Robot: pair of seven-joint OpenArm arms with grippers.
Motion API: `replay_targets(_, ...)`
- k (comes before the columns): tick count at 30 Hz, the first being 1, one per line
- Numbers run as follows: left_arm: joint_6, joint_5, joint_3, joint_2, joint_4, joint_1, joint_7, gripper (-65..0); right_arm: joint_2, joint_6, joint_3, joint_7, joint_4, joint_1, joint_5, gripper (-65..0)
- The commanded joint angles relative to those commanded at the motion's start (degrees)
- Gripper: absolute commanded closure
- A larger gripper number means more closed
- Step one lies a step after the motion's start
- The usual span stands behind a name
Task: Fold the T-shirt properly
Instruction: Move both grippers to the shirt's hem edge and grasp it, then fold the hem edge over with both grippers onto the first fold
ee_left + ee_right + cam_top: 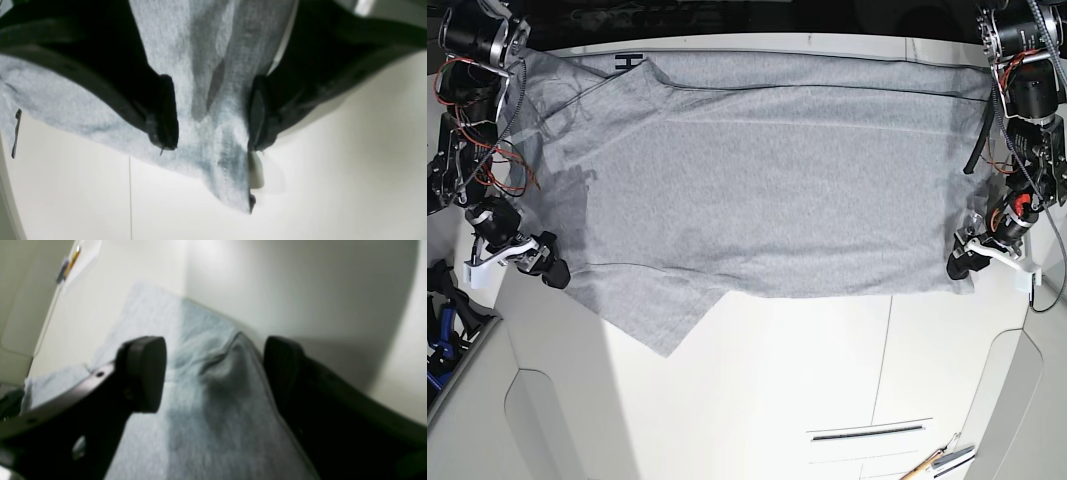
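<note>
across the white table (pixel 827 380) both grippers, left (pixel 960 266) and right (pixel 551 270), are open around the edges of the t-shirt (pixel 767 190), stretched flat, likely ready to fold over evenly.

Grey T-shirt (pixel 767 190) spread wide across the white surface

Light heather-grey knit, plain side up, stretched sideways so its long upper edge runs along the far edge of the surface; a bit of black lettering shows at a turned-over fold near the far corner on the base view's left. The near edge runs fairly straight, then drops into a loose pointed flap toward the base view's left. Soft creases and a darker shaded patch mark that same side. In the left wrist view a corner of the cloth (pixel 213 100) hangs in a gathered, stitched point
</note>
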Motion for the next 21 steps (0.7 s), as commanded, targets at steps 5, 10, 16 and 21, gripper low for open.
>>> replay_targets(5,0.0,0.0,0.0,0.0,0.0,0.0,0.0,-2.0,0.0,-0.13,0.0,-3.9,5.2,0.0,-0.2,-32.5)
replay_targets(10,0.0,0.0,0.0,0.0,0.0,0.0,0.0,0.0,0.2,-0.5,0.0,-7.2,8.1,0.0,-0.2,0.0)
replay_targets(16,-0.5,-3.3,0.0,-1.4,1.6,-0.3,5.2,0.0,0.5,-0.5,0.0,-8.1,12.4,0.0,-0.2,0.0)
replay_targets(21,-0.5,-8.0,0.0,-4.1,7.5,0.5,12.9,0.0,0.5,-0.48,0.0,-16.0,19.0,-0.5,0.7,0.0)
